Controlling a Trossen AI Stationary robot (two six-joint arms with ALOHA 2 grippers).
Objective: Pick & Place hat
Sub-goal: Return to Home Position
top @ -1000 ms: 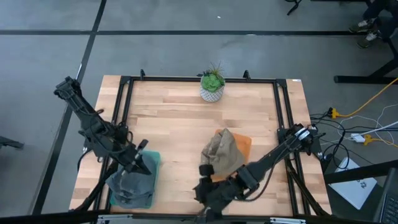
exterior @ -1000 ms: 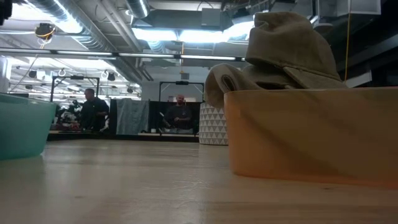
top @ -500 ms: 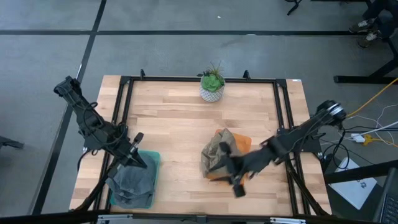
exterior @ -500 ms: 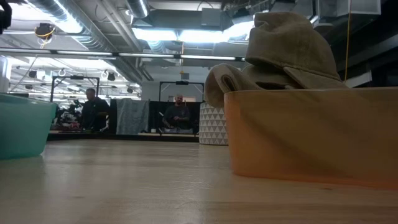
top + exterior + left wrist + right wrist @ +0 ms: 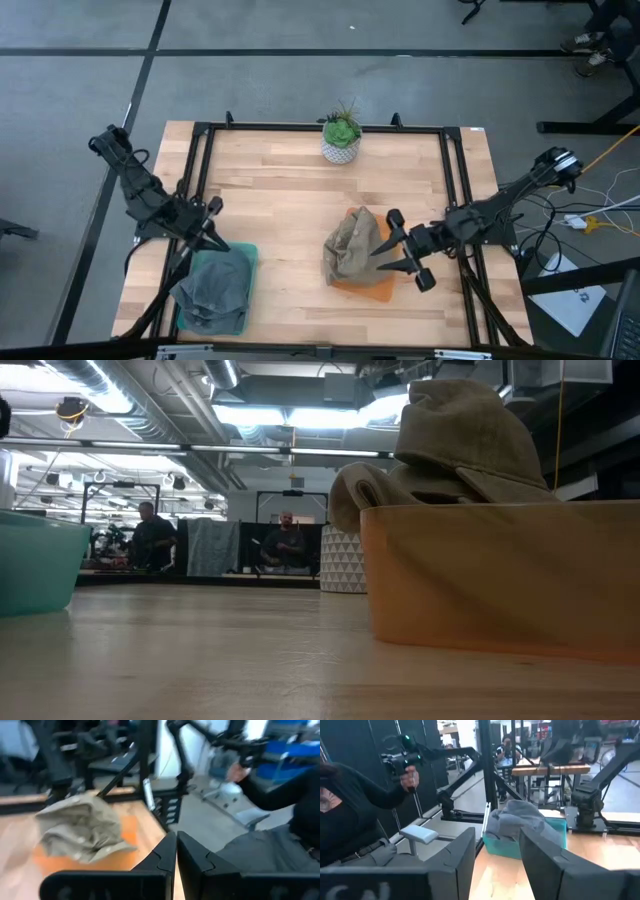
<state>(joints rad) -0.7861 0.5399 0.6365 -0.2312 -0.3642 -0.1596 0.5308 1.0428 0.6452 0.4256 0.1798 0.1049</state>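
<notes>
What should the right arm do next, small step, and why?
Probably draw the right gripper back toward its own table edge. It hangs open and empty well above the orange bin, the brown caps lie in that bin, the blue cap in the green bin, and no cap shows loose on the table. The left gripper is shut, beside the green bin.

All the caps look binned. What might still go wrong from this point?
1. The brown caps are heaped well above the orange bin's rim; a knock might tip one out.
2. The right gripper hangs open well above that bin, so a spread finger might snag fabric only if it moves down.
3. The left gripper, shut, sits near the green bin's corner, where the blue cap leaves the rim bare.
</notes>
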